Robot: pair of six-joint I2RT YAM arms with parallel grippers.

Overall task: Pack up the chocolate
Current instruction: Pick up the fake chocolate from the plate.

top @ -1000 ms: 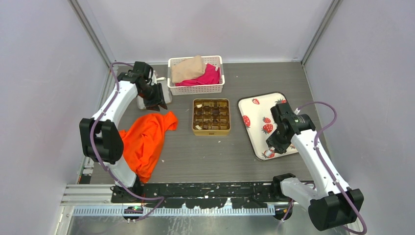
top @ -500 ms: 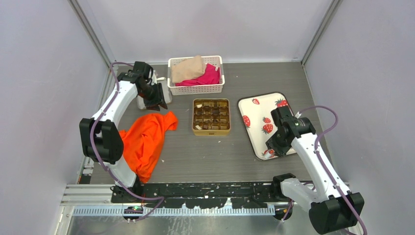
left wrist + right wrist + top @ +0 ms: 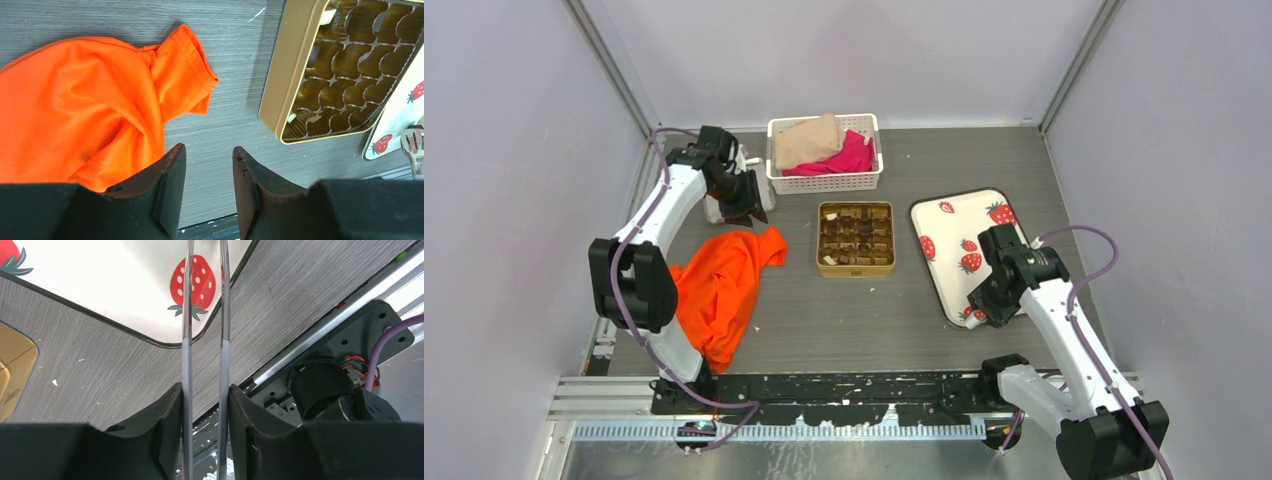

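1. Chocolate [image 3: 864, 228] is hard for me to pick out. In the top view a dark lump sits near the middle of the gold tin [image 3: 820, 238] and a pale speck lies in its near-left corner. I cannot tell the rest apart from the brown cups.
2. From my left wrist, the frame's top and right edges cut the tin off. Its wavy compartments all read brown, and I cannot say which are filled.
3. My right gripper [image 3: 205, 387] is clenched on a pair of metal tongs [image 3: 188, 340]. Both tong arms run up between my pads and touch them.
4. The tongs' tips leave the right wrist view at its top edge, so I cannot tell whether they carry anything. Their shafts cross a rounded corner of the strawberry tray [image 3: 125, 290].
5. In the top view my right gripper hangs over the tray's near edge, covering that part of the tray, and the tongs' pale end shows beside the gripper.
6. My left gripper [image 3: 206, 150] is released: the jaws stand apart with only grey table [image 3: 225, 115] showing in the gap.
7. It sits at the far left, just beside the white basket [image 3: 824, 182], with the orange shirt [image 3: 90, 110] nearer my base.
8. A white object [image 3: 712, 210] is mostly hidden behind my left arm, and I cannot identify it.
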